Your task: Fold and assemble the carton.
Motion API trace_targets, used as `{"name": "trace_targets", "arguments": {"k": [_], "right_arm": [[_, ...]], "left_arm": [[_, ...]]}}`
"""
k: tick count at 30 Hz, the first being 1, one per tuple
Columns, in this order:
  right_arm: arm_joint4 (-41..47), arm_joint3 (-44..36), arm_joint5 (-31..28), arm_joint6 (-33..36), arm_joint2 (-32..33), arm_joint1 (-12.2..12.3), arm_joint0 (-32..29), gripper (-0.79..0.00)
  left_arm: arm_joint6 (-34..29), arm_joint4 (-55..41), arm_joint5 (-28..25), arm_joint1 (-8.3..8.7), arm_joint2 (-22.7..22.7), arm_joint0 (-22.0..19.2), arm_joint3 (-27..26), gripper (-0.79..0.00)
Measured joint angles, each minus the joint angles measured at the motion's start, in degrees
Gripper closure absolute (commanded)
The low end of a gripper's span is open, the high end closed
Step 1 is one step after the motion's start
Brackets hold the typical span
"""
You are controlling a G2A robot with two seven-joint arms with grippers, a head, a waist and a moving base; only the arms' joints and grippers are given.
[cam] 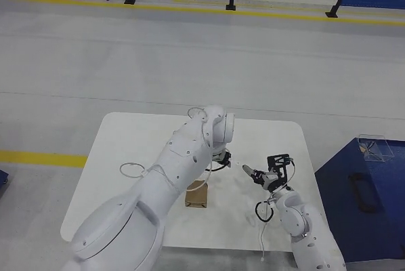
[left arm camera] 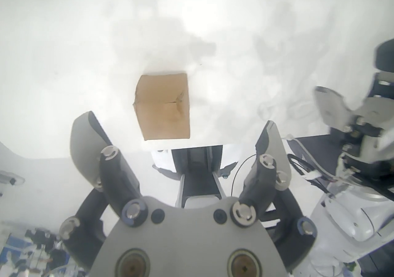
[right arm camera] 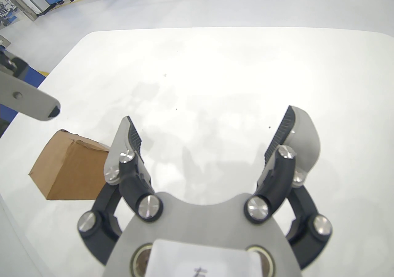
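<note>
The carton is a small brown cardboard box with its flaps shut, standing on the white table near the front edge. In the left wrist view the carton lies beyond my left gripper, which hangs open above the table and apart from the box. My left gripper is a little behind the carton. My right gripper is open and holds nothing, to the right of the carton. In the right wrist view the carton sits beside my right gripper, not touching it.
A blue cabinet stands off the table's right side with a clear plastic holder on it. The left gripper's finger shows above the carton. Bare tabletop stretches behind and left of the arms.
</note>
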Motion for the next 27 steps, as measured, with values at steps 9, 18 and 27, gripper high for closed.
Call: {"name": "trace_targets", "arguments": {"k": [9,18,27], "right_arm": [[0.00,0.00,0.00,0.00,0.00,0.00,0.00,-0.785],[0.00,0.00,0.00,0.00,0.00,0.00,0.00,-0.785],[0.00,0.00,0.00,0.00,0.00,0.00,0.00,-0.785]], "left_arm": [[-3.29,25.38,-8.62,17.06,-22.17,43.67,-58.24,0.000],[4.20,28.06,-23.13,20.50,-33.09,65.66,-86.22,0.000],[8.90,25.71,-22.04,20.38,-31.30,61.99,-77.61,0.000]]}}
